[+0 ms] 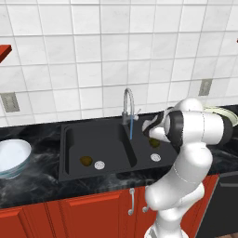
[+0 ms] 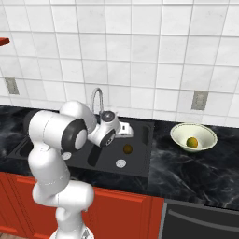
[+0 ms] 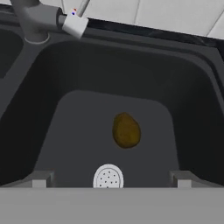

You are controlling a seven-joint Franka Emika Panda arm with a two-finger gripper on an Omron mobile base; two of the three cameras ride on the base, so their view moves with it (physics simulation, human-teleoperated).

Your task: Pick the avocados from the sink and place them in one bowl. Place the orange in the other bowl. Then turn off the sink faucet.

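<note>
Gripper (image 3: 111,183) above avocado (image 3: 126,130) at frame centre, jaws spread and empty; descend straight, straddle its narrow width, clear the drain (image 3: 108,177), then close.

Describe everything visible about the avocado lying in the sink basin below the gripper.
The avocado is a small, dull brown-olive oval lump with a slightly mottled skin. It lies on the flat dark floor of the right basin of the sink, apart from the walls, just beyond and a little to one side of the white round drain. Nothing grips or touches it besides the basin floor. The gripper hangs above it, fingertips wide apart. The right base view shows it as a small dark oval beside the drain.
</note>
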